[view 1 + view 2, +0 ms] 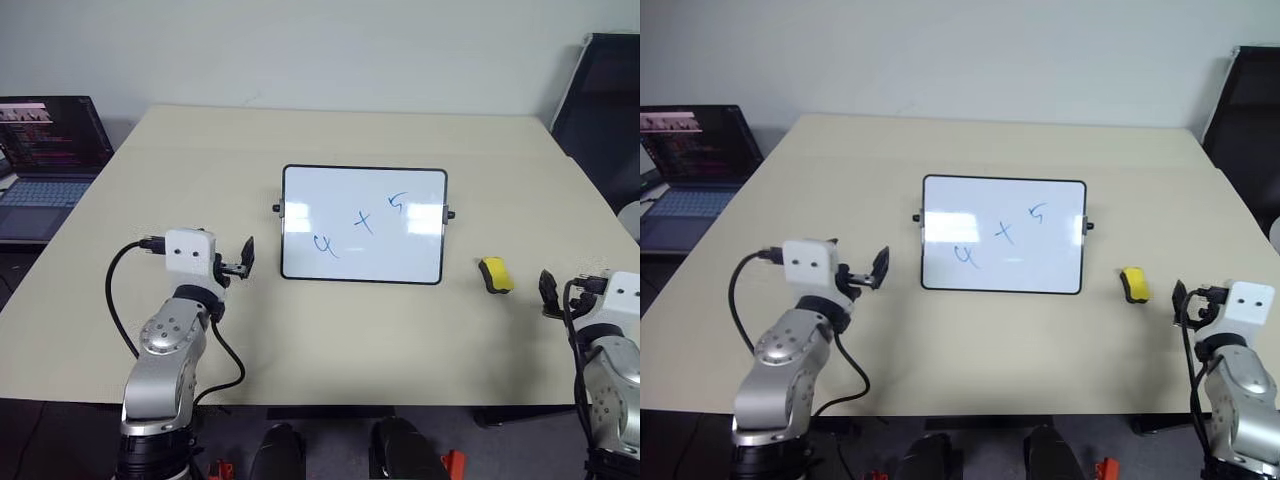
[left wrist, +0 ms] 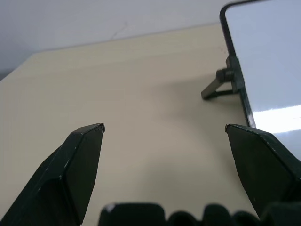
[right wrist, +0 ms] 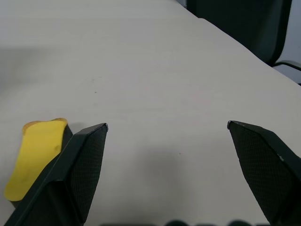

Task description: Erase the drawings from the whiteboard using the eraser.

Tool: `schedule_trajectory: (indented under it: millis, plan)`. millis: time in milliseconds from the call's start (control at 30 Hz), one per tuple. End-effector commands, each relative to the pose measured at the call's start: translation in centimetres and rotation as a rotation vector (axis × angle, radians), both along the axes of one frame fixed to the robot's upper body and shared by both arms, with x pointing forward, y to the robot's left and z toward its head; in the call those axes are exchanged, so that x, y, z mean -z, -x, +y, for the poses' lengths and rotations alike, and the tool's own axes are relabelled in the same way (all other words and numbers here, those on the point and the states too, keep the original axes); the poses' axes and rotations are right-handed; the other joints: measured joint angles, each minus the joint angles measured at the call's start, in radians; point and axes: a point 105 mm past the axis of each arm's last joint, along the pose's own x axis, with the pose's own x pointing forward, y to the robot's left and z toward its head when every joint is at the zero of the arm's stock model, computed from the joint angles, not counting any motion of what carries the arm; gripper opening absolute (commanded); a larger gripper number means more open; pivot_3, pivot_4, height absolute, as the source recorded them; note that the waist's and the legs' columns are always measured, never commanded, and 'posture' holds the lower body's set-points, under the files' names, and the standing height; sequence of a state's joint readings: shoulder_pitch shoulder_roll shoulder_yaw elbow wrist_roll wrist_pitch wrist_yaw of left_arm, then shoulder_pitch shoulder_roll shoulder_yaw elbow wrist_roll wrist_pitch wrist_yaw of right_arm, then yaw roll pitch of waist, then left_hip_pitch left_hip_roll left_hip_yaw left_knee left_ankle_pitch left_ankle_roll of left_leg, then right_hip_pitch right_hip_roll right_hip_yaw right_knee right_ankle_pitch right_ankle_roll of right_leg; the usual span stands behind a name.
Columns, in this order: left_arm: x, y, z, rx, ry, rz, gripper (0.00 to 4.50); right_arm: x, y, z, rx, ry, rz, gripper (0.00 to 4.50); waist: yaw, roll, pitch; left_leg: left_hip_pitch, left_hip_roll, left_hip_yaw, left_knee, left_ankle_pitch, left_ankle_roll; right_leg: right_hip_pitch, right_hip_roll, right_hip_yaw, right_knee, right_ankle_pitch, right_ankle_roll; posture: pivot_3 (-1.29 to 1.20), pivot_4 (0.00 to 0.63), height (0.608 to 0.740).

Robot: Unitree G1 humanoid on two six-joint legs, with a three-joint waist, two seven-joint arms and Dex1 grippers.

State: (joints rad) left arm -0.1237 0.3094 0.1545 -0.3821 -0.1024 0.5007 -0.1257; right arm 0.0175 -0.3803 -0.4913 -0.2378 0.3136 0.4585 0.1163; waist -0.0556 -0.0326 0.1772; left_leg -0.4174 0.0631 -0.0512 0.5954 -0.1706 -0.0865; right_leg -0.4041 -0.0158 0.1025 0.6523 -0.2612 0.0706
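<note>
The small glossy white whiteboard (image 1: 363, 224) with a thin black frame lies mid-way across the pale beige counter (image 1: 330, 330), carrying three thin blue marker drawings (image 1: 362, 222): a loop, a cross and a hook; the small yellow oblong eraser (image 1: 494, 275) rests on the counter just right of the board; the left tool (image 2: 164, 128) hangs released beside the board's left edge; the right tool (image 3: 167, 126), released and empty, sits near the eraser, apart from it.
</note>
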Motion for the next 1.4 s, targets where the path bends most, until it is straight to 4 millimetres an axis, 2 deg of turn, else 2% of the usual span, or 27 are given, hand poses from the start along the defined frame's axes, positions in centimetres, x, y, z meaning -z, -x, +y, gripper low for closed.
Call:
schedule_trajectory:
  millis: [33,133,233,300,433,533,633,667,867,1000,1133,1400]
  plan:
    - [-1.6,-0.2,-0.5,-0.007,-0.012,-0.058,4.50,-2.4,0.3,-0.9,0.018,0.083,-0.044,4.46,0.000,0.000,0.000,0.000,0.000,0.000,0.000,0.000,0.000,0.000,0.000,0.000,0.000,0.000,0.000,0.00,0.150,0.740]
    - [-1.4,-0.3,-0.2,-0.016,-0.017,-0.057,4.50,-2.9,0.5,-0.9,0.016,0.107,-0.065,4.46,0.001,0.000,0.000,0.000,0.000,0.000,0.001,0.000,0.000,0.000,0.000,0.000,0.000,0.000,0.000,0.00,0.150,0.740]
    - [-2.6,-0.1,-0.4,0.003,-0.033,-0.086,4.50,-3.3,0.3,-0.2,-0.016,0.032,-0.107,4.46,0.000,0.000,0.000,0.000,0.000,0.000,0.000,0.000,0.000,0.000,0.000,0.000,0.000,0.000,0.000,0.00,0.150,0.740]
    - [-3.1,-0.2,-0.4,0.032,-0.051,-0.094,4.50,-3.4,0.0,0.0,0.000,0.042,-0.107,4.46,-0.001,0.000,0.000,0.000,0.000,0.000,0.001,0.000,0.000,0.000,0.000,0.000,0.000,0.000,0.000,0.00,0.150,0.740]
    - [-5.2,-0.8,-1.1,0.178,-0.015,-0.139,4.50,-4.2,-0.9,2.9,-0.124,-0.039,-0.125,4.46,0.000,0.000,0.000,0.000,0.000,0.000,0.001,0.000,0.000,0.000,0.000,0.000,0.001,0.000,0.000,0.00,0.150,0.740]
    - [-6.9,-0.3,-4.3,0.476,0.024,-0.178,4.50,-5.5,-1.2,3.7,-0.152,-0.059,-0.161,4.46,0.000,0.000,0.000,0.000,0.000,0.000,0.001,0.000,0.000,0.000,0.000,0.000,0.001,0.000,0.000,0.00,0.150,0.740]
    - [-6.9,0.1,-7.8,0.750,-0.018,-0.116,4.50,-6.0,-1.1,3.7,-0.162,-0.043,-0.125,4.46,0.001,0.000,0.000,-0.001,0.000,0.000,0.002,0.000,0.000,0.000,0.000,0.000,0.001,0.000,0.000,0.00,0.150,0.740]
    - [-6.9,0.3,-8.2,0.805,-0.022,-0.102,4.50,-6.1,-1.0,4.0,-0.172,-0.033,-0.114,4.46,0.003,0.000,0.000,-0.001,0.000,0.000,0.002,0.000,0.000,0.000,0.000,0.000,0.001,0.000,0.000,0.00,0.150,0.740]
    - [-6.6,1.2,-11.9,1.150,-0.065,0.002,4.50,-4.6,-0.7,5.9,-0.223,-0.059,0.027,4.46,0.000,0.000,0.000,-0.001,0.000,0.000,0.002,0.000,0.000,0.000,0.001,0.000,0.001,0.000,0.000,0.00,0.150,0.740]
    - [-6.6,1.7,-12.8,1.276,-0.113,0.033,4.50,-3.5,-1.4,7.6,-0.256,-0.106,0.092,4.46,-0.007,0.000,0.000,-0.001,0.000,0.000,0.002,0.000,0.000,-0.001,0.001,0.000,0.002,0.000,0.000,0.00,0.150,0.740]
    - [-6.8,1.6,-13.3,1.367,-0.155,0.045,4.50,-2.9,-2.7,8.5,-0.237,-0.113,0.108,4.46,-0.008,0.001,0.000,-0.001,0.000,-0.001,0.002,0.000,0.001,-0.002,0.001,0.000,0.004,-0.001,-0.001,0.00,0.150,0.740]
    - [-7.5,1.4,-14.6,1.489,-0.232,0.023,4.50,-1.6,-5.0,8.4,-0.212,-0.073,0.124,4.46,-0.003,0.001,0.000,-0.002,0.000,-0.001,0.001,0.000,0.001,-0.002,0.001,0.000,0.004,-0.002,-0.001,0.00,0.150,0.740]
